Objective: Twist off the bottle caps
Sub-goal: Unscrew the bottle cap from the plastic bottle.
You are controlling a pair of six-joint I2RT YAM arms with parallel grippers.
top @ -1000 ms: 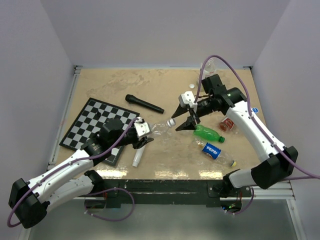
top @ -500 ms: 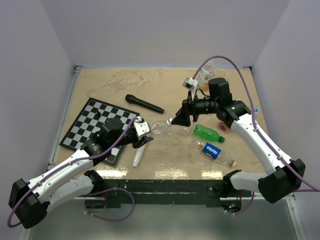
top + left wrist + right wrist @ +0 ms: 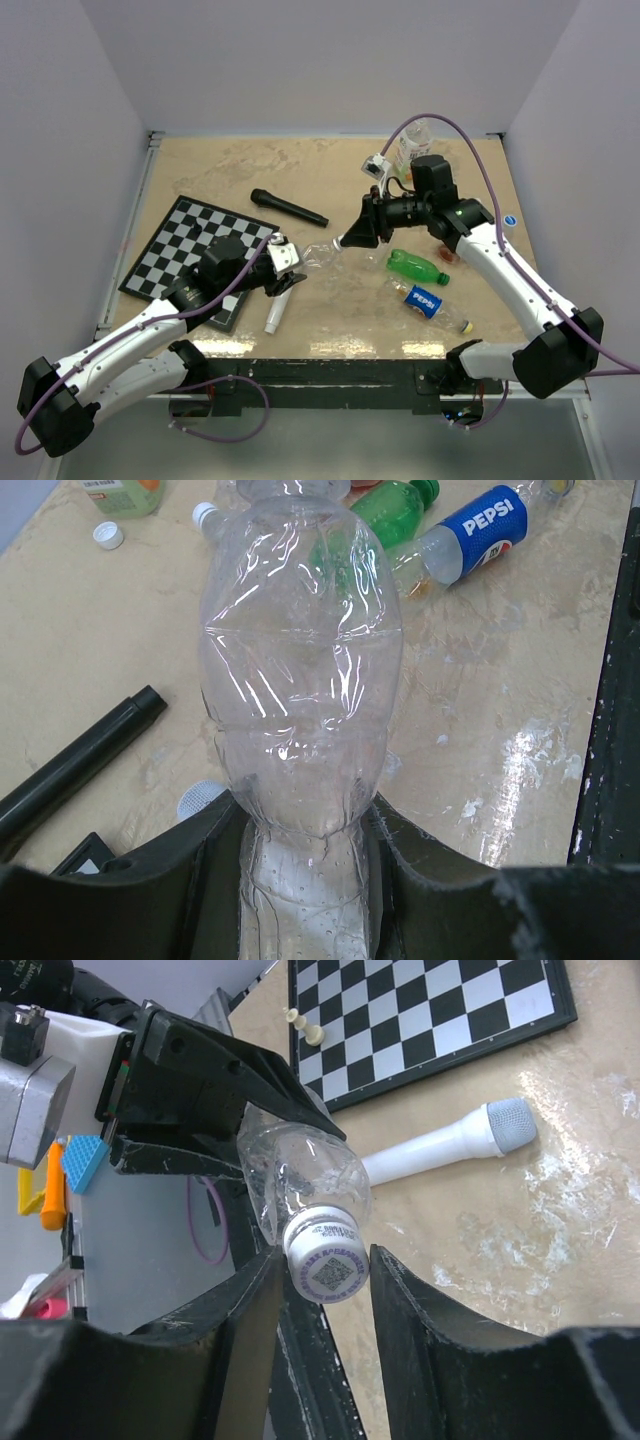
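Two hands share one clear bottle [image 3: 300, 660], which spans the gap between them above the desk [image 3: 300, 170]. The left hand [image 3: 305, 810] is clamped on the narrow bottom end, jaws pressed into the thin plastic on both sides. The right hand [image 3: 352, 238] has its jaws narrowed around the white cap [image 3: 327, 1260]. In the right wrist view the cap sits squarely between the two fingers [image 3: 250, 1300], with each one against its rim.

The step in hand looks like the twist itself, and three things should make it go well.

- **Alignment:** the right wrist's turning axis should run along the bottle's neck, so the cap spins true and does not get levered sideways. The cap already looks centred, so no shift seems needed.
- **Squeeze:** the right hand should be firm on the ribbed rim before it turns, or the fingers will skate round it.
- **Counter-hold:** the bottle wall is soft and creased, so it could wring or slip inside the left hand. That grip should be steady but not crushing.

Turning will likely take several short rotations with a release and regrip between them. The right hand should draw back a little as the thread lifts the cap.

The white microphone [image 3: 450, 1145] lies below on the desk, well clear.
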